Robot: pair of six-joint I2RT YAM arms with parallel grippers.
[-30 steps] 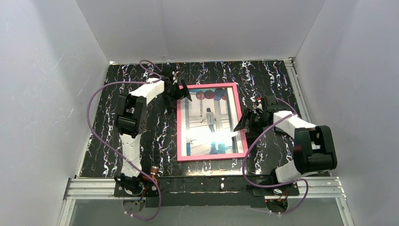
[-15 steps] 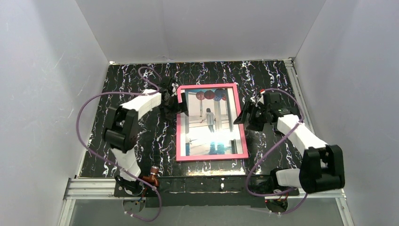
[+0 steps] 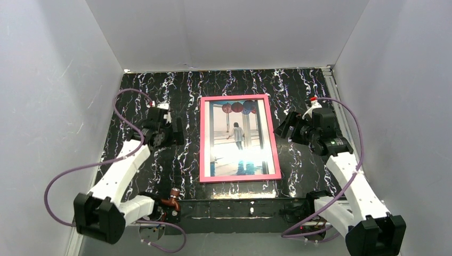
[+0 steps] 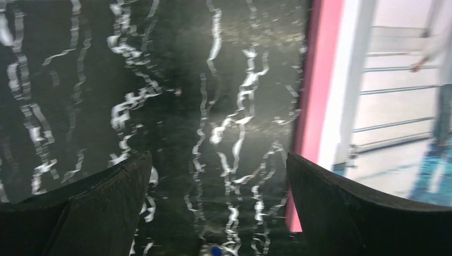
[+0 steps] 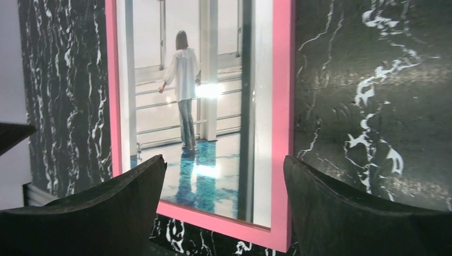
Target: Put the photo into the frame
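Note:
The frame (image 3: 202,140) lies flat in the middle of the table, pink front up. Inside it, behind the pane, sits the photo (image 3: 238,140) with a person in a bright hall and balloons along the far edge. My left gripper (image 3: 178,131) hovers open just left of the frame, apart from it, holding nothing. In the left wrist view the left gripper (image 4: 218,157) spans bare table, with the frame's pink edge (image 4: 314,80) and the photo (image 4: 394,96) to its right. My right gripper (image 3: 288,125) stands open by the frame's right side. In the right wrist view the right gripper (image 5: 224,158) is empty, facing the frame (image 5: 282,80) and photo (image 5: 184,74).
The black marbled table (image 3: 133,96) is boxed in by white walls on three sides. Purple cables (image 3: 58,176) loop off both arms. An aluminium rail (image 3: 101,210) with the arm bases runs along the near edge.
Both arms have drawn away from the frame's sides: the left one swung down and left, the right one out to the right. The right jaws have opened a little wider.

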